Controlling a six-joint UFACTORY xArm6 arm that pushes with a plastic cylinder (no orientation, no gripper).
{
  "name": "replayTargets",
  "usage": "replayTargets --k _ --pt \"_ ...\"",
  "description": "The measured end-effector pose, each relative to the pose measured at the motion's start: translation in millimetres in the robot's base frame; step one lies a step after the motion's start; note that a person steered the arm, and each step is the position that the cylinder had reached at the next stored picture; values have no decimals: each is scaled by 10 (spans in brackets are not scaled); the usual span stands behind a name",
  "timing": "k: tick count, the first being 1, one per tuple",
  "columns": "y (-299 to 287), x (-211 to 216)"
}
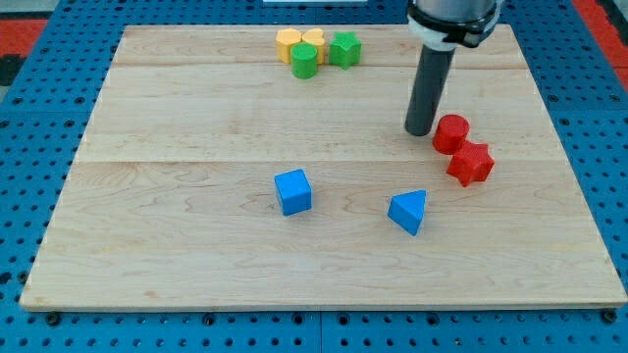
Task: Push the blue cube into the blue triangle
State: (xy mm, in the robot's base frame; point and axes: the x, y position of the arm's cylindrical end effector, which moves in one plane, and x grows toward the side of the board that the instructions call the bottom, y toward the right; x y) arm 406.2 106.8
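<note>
The blue cube [292, 191] sits on the wooden board a little below the view's middle. The blue triangle [408, 211] lies to its right, with a clear gap between them. My tip [420, 131] rests on the board at the view's upper right, just left of a red cylinder [451, 132]. The tip is well up and to the right of the blue cube and above the blue triangle. It touches neither blue block.
A red star-shaped block [470, 164] lies just below the red cylinder. At the view's top a yellow hexagon [288, 43], a yellow heart [313, 41], a green cylinder [304, 61] and a green star [344, 49] cluster together. The board [147, 196] lies on a blue pegboard.
</note>
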Motion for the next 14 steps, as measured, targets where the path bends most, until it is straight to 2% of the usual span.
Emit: replayTargets --k 1,2,3,4,5,6,8,10,12,14 --pt "-924 42" --pt "-1563 -7" --pt "-1652 649" --pt "-1503 989" --pt "-1720 986" --pt "-1551 1141" --pt "-819 1014" --pt "-817 1012" --pt "-723 1317" --pt "-496 349"
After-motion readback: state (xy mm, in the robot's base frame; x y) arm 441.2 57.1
